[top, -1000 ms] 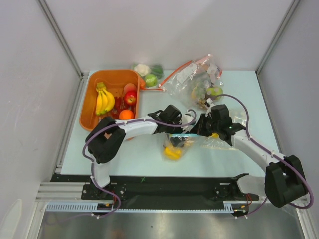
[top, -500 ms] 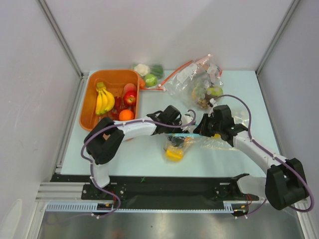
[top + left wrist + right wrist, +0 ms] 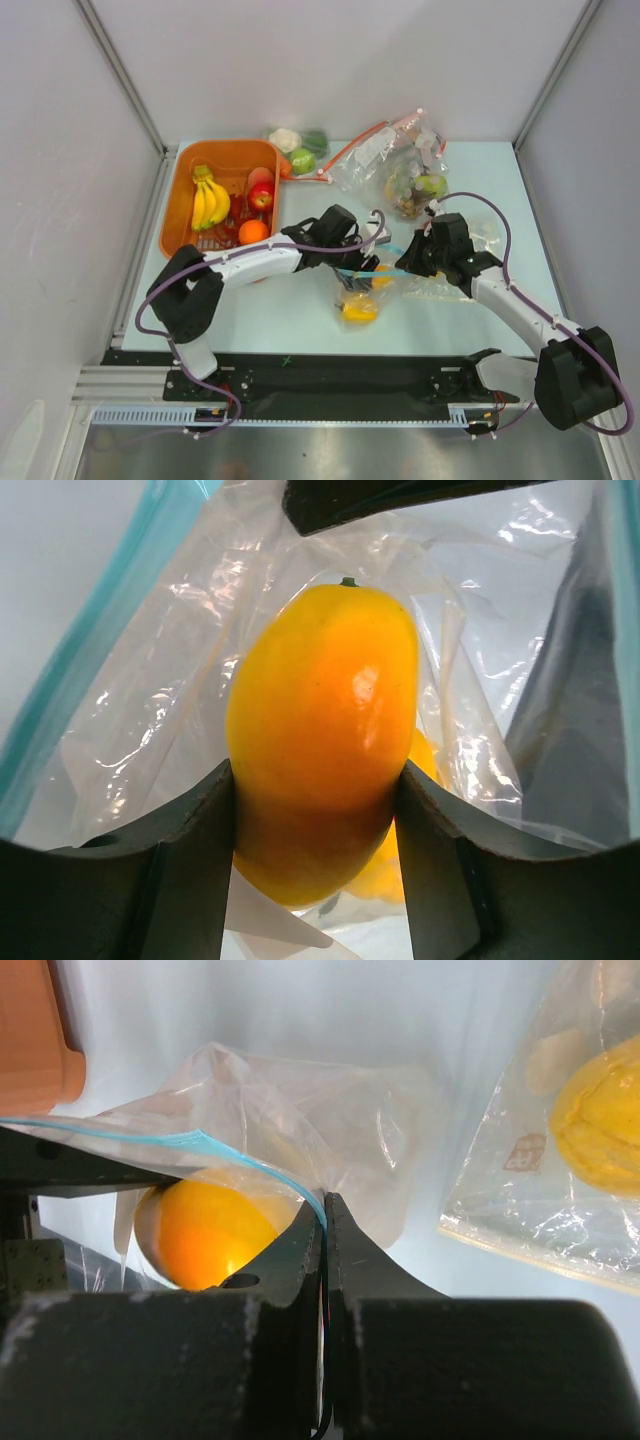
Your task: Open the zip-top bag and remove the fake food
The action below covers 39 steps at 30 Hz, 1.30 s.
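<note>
Two fruits [image 3: 358, 311] in zip-top bag [image 3: 372, 290] | left fingers [image 3: 190, 860] clamp mango [image 3: 320, 730] | right fingers [image 3: 290, 1260] pinch bag

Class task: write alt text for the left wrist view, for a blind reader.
Two dark fingers grip a yellow-orange fruit inside the clear bag. The bag's teal zip strip slants down the left side.

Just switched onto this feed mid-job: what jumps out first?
The left gripper clasps an orange-yellow mango-like fruit inside the zip-top bag, at table centre. The right gripper is pinched shut on the bag's teal zip strip. At the table's back left, an orange basket holds bananas.
</note>
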### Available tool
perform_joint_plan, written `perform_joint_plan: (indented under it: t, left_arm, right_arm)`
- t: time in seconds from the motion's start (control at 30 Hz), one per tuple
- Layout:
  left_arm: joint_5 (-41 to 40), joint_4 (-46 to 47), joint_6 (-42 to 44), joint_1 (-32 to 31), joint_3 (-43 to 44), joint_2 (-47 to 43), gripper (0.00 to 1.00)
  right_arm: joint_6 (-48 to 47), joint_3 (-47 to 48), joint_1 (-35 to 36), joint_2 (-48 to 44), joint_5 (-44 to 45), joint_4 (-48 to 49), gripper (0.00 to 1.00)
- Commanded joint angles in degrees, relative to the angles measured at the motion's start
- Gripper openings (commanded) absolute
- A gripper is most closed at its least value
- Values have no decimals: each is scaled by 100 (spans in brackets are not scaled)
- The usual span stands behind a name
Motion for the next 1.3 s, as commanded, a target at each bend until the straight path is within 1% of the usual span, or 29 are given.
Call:
perform_joint_plan:
  t: [0.0,0.13,0.2,0.3,0.43,0.63,0.7,0.9,1.03,1.27]
  left_arm:
    - [398,64,-284,70,158,-501,17]
    - [196,161,-390,114,263,-625,17]
    - [90,143,-407,149,386,-537,17]
    - [-103,117,-434,167,798,-336,17]
    - [-297,64,-442,175,1177,-159,17]
    - [-481,55,-592,246,1345,-80,17]
    - [-455,73,-627,272,1345,-106,17]
    - [-219,573,-1074,316,1371,-291,17]
    - [-139,609,-1417,386,1521,-308,18]
    - [-157,653,-1681,562,1547,-536,18]
  right_arm:
    - [-72,14,-82,-93,452,-219,0]
    - [-134,-47,-82,-207,444,-263,0]
    - [-143,-109,-74,-330,409,-254,0]
    - [-178,-223,-21,-505,260,-219,0]
    - [-204,-241,119,-612,356,-315,0]
    - [-301,-285,137,-717,356,-342,0]
    - [-362,-276,146,-709,312,-342,0]
    - [-450,-259,155,-568,153,-272,0]
    - [-494,-267,120,-612,206,-333,0]
    - [-538,-311,-12,-770,180,-430,0]
